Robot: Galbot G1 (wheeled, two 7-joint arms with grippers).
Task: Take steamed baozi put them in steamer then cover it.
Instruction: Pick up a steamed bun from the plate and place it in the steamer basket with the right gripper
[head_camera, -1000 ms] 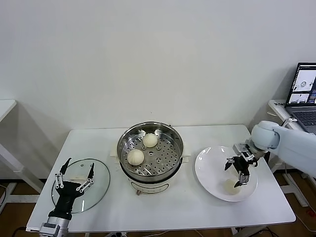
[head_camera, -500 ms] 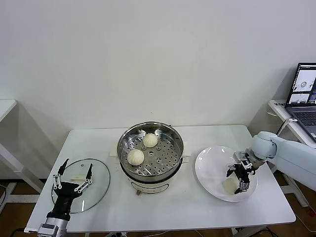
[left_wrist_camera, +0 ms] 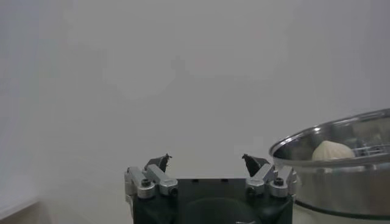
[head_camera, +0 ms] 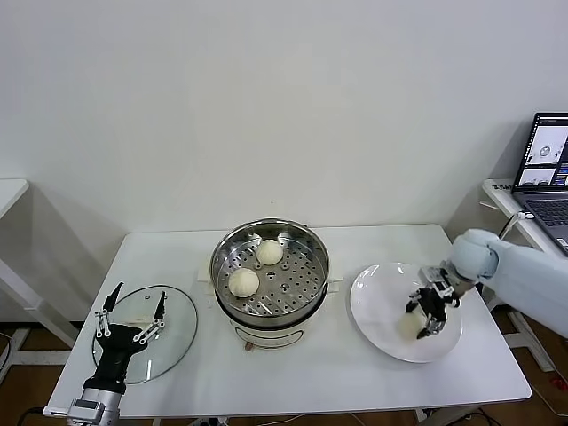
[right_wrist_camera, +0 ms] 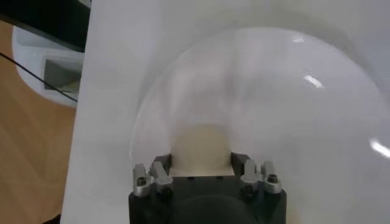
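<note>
At four o'clock from the steamer (head_camera: 270, 270), my right gripper (head_camera: 420, 317) pinches a bun (head_camera: 410, 326) on the plate (head_camera: 377, 297); next I lift it toward ten o'clock. My left gripper (head_camera: 127, 317) waits spread above the lid (head_camera: 173, 342).

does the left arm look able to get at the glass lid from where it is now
Probably yes. The left gripper hangs open right over the glass lid, which lies flat on the table beside the steamer, with nothing between them.
</note>
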